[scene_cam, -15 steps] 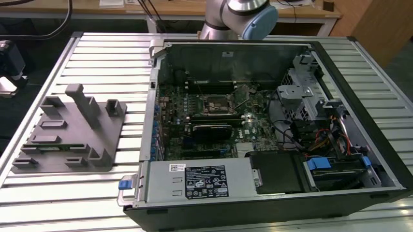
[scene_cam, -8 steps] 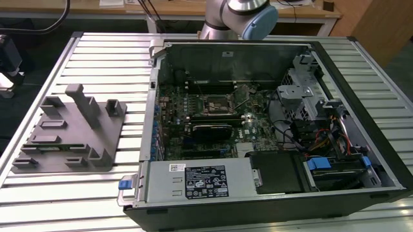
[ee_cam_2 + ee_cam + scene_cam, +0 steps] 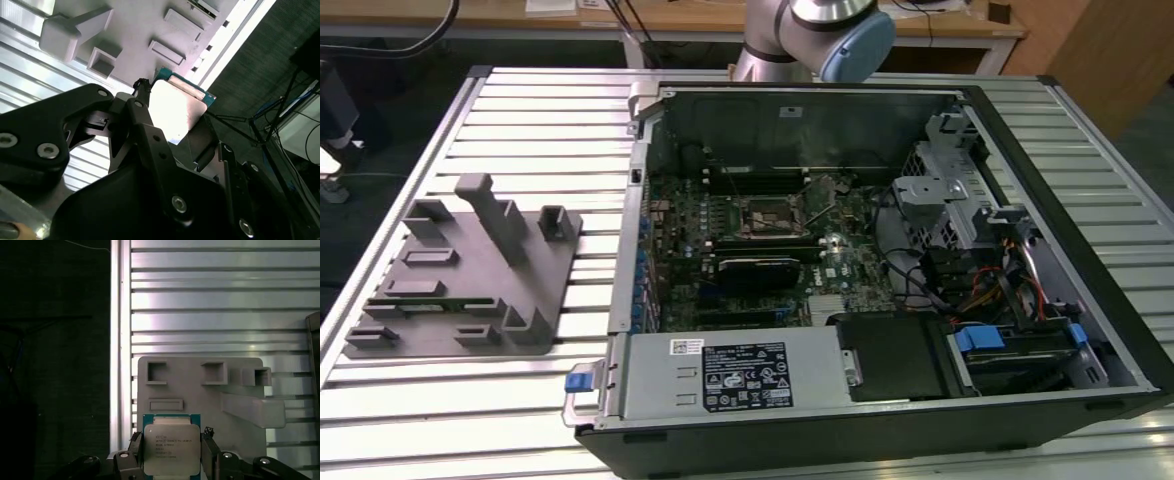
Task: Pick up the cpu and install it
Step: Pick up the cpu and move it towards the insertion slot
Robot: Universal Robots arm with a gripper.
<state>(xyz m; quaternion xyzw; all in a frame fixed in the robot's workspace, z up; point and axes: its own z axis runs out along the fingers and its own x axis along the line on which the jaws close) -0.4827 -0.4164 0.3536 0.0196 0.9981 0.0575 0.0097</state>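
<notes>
The cpu is a flat square chip with a silvery top and a green rim. My gripper is shut on it, one black finger on each side. In the second wrist view the cpu shines bright between the fingers of the gripper. It hangs near the grey fixture block, out of the exterior view. In the exterior view the open black-framed motherboard socket lies inside the computer case, and the arm rises at the back.
The grey fixture with its uprights and pockets sits on the slatted metal table at the exterior view's left, beside the case. Inside the case are a power supply, drive bays and cables.
</notes>
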